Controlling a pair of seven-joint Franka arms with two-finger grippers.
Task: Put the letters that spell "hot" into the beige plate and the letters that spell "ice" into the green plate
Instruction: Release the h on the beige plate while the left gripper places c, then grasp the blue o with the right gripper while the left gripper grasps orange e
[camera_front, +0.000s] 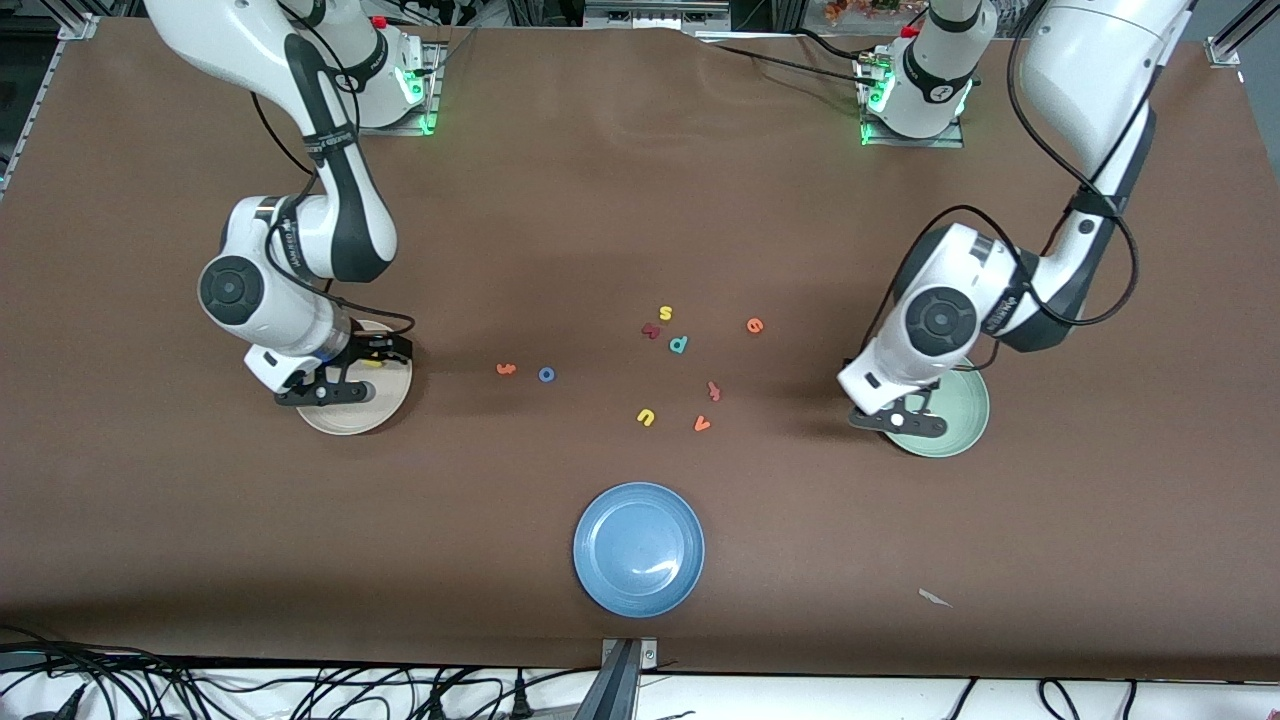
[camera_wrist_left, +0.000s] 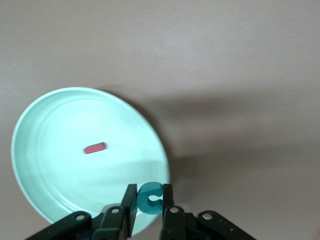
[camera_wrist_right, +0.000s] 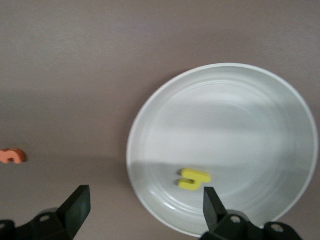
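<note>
Two end effectors—left (camera_wrist_left: 149, 200) clamps teal "c" (camera_wrist_left: 150, 197), right (camera_wrist_right: 145, 205) spread.

With the dial's twelve at the robots' bases, the brown table (camera_front: 600, 200) is carrying the beige plate (camera_front: 352, 415) at nine o'clock, the green plate (camera_front: 955, 425) at three and a blue plate (camera_front: 638, 549) at six, with a pale scrap (camera_front: 935, 598) lying toward five. Loose letters are lying mid-table around a teal "p" (camera_front: 678, 345): a yellow "s" (camera_front: 665, 313) at its twelve, a dark red letter (camera_front: 651, 330) at ten, the orange "e" (camera_front: 755, 325) near three, a yellow "u" (camera_front: 645, 417) at seven and an orange "v" (camera_front: 702, 424) toward five, a reddish letter (camera_front: 714, 390) sitting between "p" and "v". The blue "o" (camera_front: 546, 374) and orange "m" (camera_front: 506, 369) are lying side by side farther out toward nine.
</note>
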